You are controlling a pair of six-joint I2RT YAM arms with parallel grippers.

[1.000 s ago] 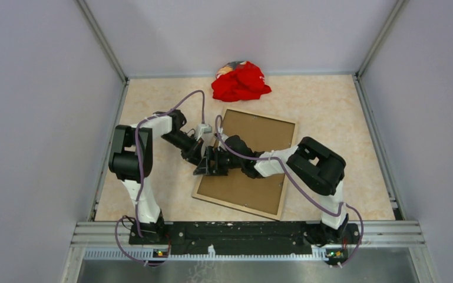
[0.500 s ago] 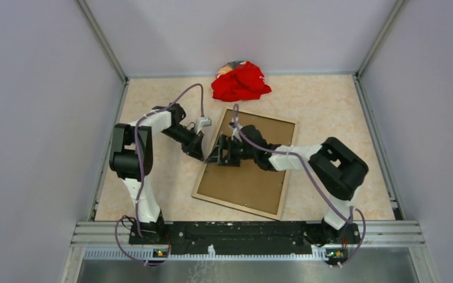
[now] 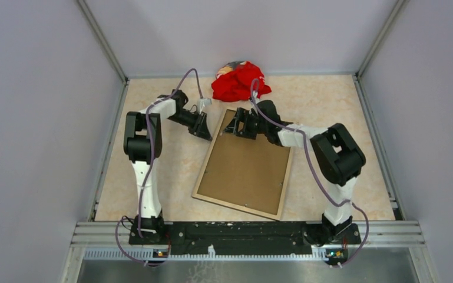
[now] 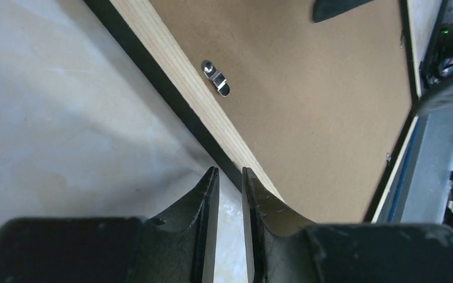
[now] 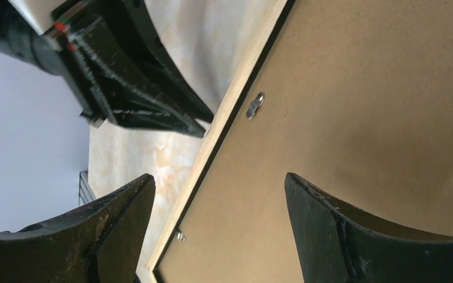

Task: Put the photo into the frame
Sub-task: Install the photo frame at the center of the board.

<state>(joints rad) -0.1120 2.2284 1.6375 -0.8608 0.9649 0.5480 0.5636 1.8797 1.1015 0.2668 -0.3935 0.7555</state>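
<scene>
While I watch the overhead view, the left gripper [image 3: 203, 125] sits at the left rail of the frame [image 4: 179, 73], low over the counter [image 3: 330, 106]. Its jaws stand narrow, a slim gap with nothing between them, and the tips point at the frame's black outer edge. I judge it is there to steady or nudge that rail, not to grip.

The frame lies face down, pale wood rim up, with the brown backing board [image 3: 247, 165] seated inside it. A small metal turn clip [image 4: 217, 78] on the left rail reaches over the board's edge, which would explain why both arms work at this rim. I cannot see the photo in any view, so whether it is under the board I cannot tell. A red cloth [image 3: 240, 81] lies just beyond the frame's far end.

Further right, the right gripper [image 5: 218, 177] hangs over the far end of the board, jaws wide and holding nothing, probably placed to reach a clip or press the board.
</scene>
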